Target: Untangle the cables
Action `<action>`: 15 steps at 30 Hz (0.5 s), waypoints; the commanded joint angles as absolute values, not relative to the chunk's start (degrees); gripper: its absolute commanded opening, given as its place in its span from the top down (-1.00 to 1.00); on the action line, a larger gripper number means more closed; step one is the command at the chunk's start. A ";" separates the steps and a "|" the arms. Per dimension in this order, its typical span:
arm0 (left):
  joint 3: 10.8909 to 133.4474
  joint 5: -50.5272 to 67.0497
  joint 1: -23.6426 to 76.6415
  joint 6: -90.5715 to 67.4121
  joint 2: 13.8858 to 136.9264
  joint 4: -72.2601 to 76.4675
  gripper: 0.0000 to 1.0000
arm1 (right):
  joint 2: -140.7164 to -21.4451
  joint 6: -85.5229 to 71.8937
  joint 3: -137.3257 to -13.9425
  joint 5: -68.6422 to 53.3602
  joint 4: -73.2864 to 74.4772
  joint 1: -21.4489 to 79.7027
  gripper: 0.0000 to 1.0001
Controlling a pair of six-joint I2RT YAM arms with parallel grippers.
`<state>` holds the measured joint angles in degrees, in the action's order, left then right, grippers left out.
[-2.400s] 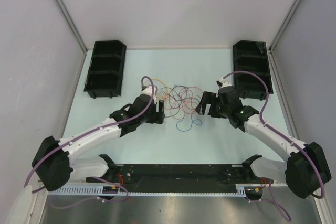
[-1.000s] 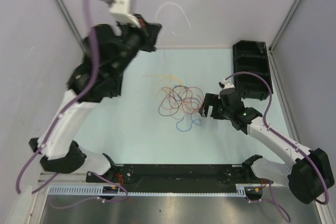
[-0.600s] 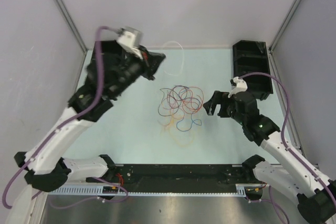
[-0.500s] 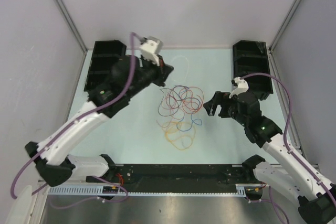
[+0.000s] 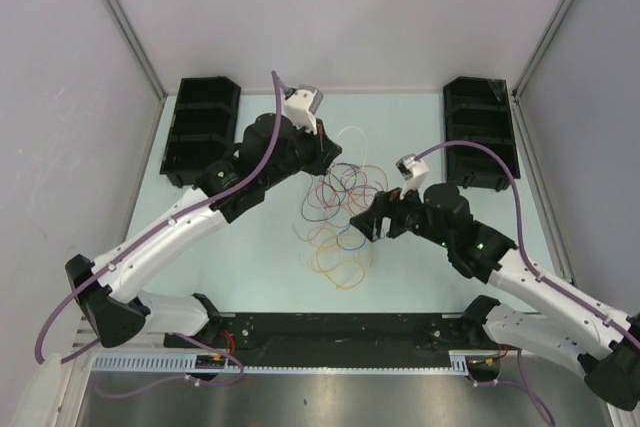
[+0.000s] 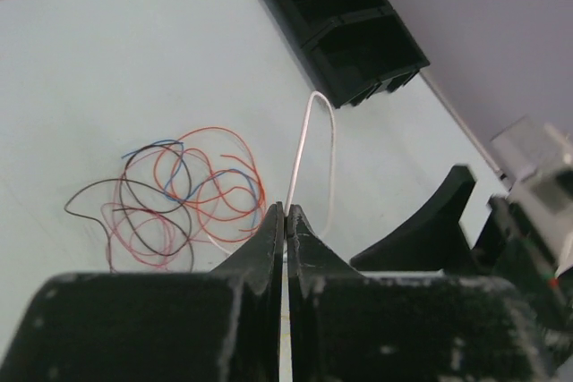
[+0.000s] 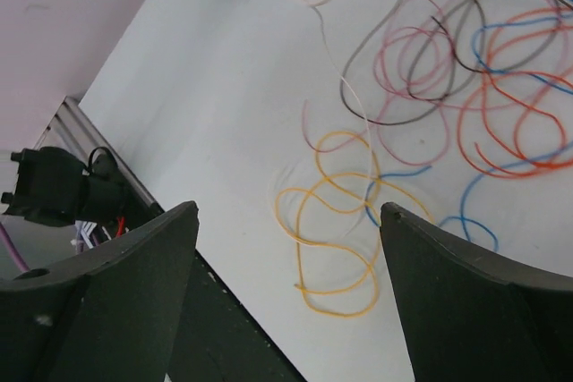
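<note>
**Top view.** Two black bins stand at the far corners of the pale table (image 5: 230, 257). The left bin (image 5: 200, 132) is at 10 o'clock from the table's middle and the right bin (image 5: 480, 132) at 2 o'clock. Each is split into compartments, too dark to tell what they hold.

The cables (image 5: 345, 192) lie in loose loops at the middle of the table, between the two grippers. The heap's long axis runs from 12 to 6 o'clock. The orange cable (image 5: 340, 262) is at its 6 o'clock end and the white cable (image 5: 352, 137) at its 12 o'clock end. The left gripper (image 5: 327, 152) is at 11 o'clock of the heap, and the right gripper (image 5: 368, 229) is at 4 o'clock, near a blue loop.

**Left wrist view.** The fingers (image 6: 264, 239) are pressed together on the white cable. It rises from between them as a narrow loop pointing to 12 o'clock, then drops back on the 1 o'clock side. The red, blue and dark loops lie on the table at 10 o'clock of the fingertips. One bin shows at 1 o'clock, its compartments dark.

**Right wrist view.** The jaws stand wide apart with nothing between them, above the table. The orange cable lies below, its stacked loops stretched from 12 to 6 o'clock. The other colours spread out at 1 o'clock. The white cable, blurred at the top, runs down from 12 o'clock to the orange loops.
</note>
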<state>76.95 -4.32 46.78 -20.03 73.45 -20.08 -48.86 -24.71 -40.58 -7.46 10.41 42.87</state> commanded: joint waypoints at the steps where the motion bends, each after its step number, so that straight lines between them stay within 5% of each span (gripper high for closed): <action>1: 80.24 -1.33 45.62 -29.70 70.85 -17.58 0.99 | -51.49 -21.63 -41.40 -0.98 -1.39 49.29 -0.73; 15: 81.04 3.51 38.23 -45.79 62.93 -13.45 0.99 | -56.77 -18.64 -41.48 3.87 -14.85 52.21 -0.61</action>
<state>79.35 1.28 38.94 -39.05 65.19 -17.19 -55.64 -20.64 -40.58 1.30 -8.43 51.33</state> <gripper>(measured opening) 0.008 0.819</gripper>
